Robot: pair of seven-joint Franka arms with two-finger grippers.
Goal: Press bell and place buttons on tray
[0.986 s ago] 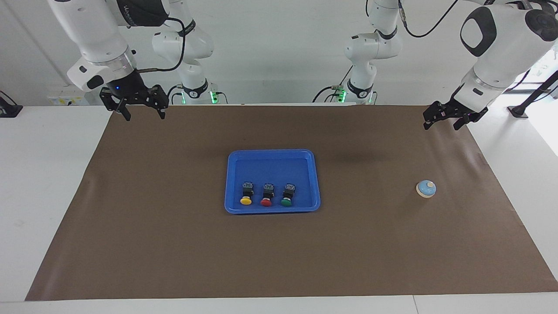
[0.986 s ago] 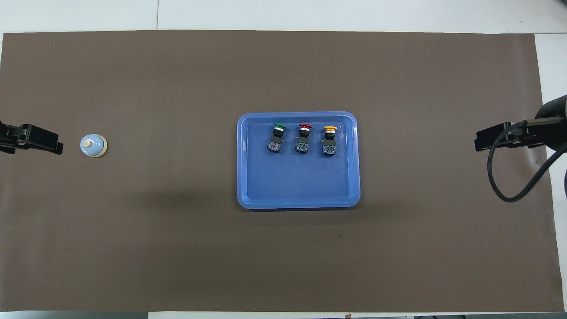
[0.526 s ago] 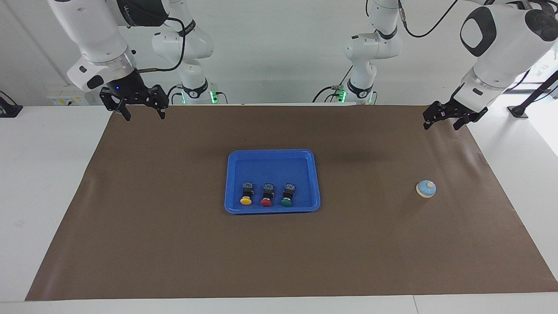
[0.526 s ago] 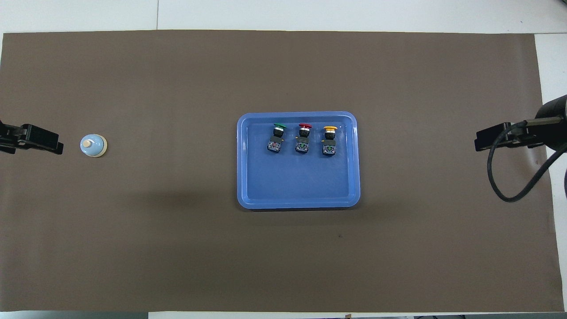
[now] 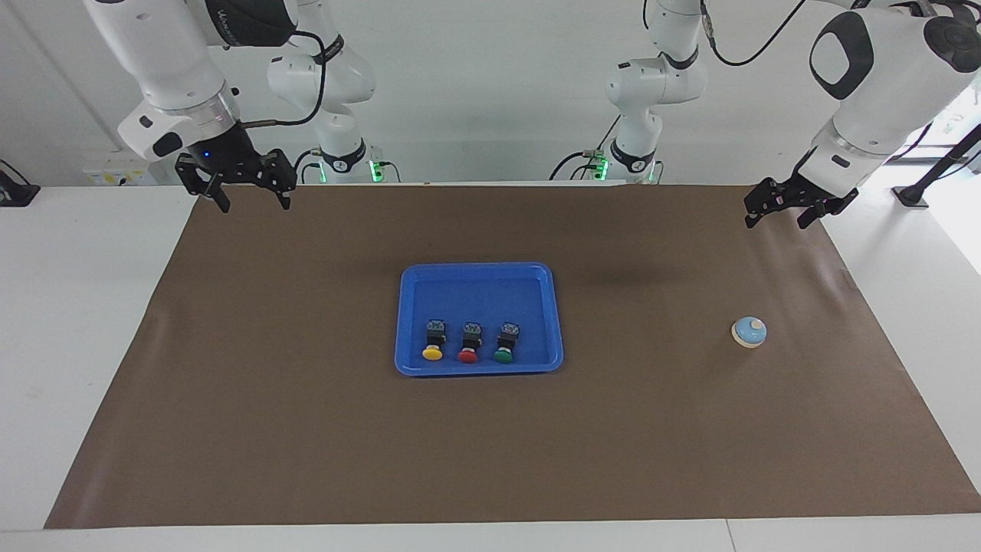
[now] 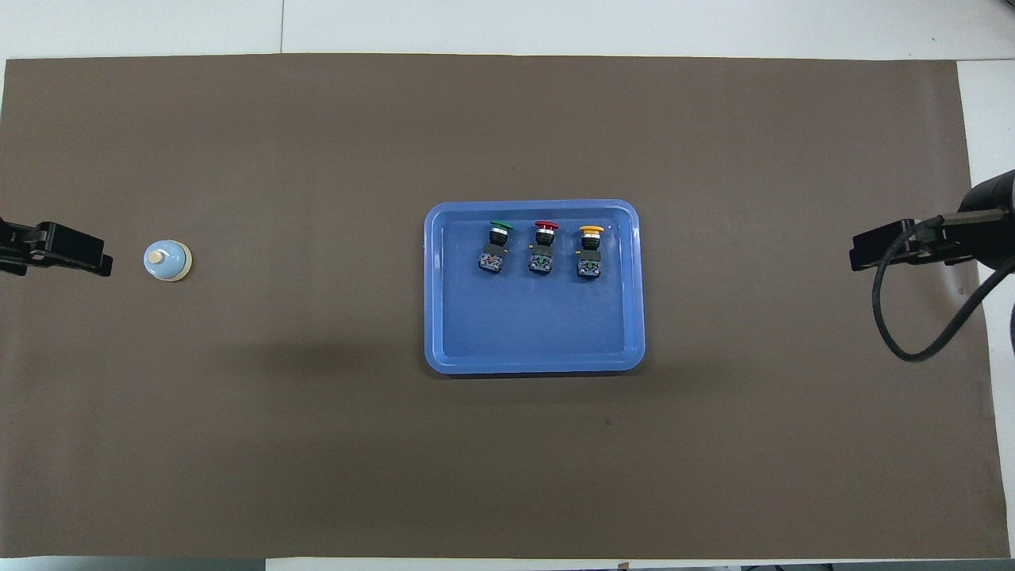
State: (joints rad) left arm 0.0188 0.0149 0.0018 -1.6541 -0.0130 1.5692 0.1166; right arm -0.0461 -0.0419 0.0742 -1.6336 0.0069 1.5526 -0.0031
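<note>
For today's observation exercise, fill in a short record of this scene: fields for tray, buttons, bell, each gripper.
tray: mid-table on the brown mat
buttons: three in the tray, in a row, yellow, red, green
bell: on the mat toward the left arm's end, untouched
left gripper: open, raised, waiting
right gripper: open, raised, waiting

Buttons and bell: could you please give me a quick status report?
Left gripper and right gripper raised, open, empty. Yellow, red, green buttons in tray. Bell untouched on mat.
</note>
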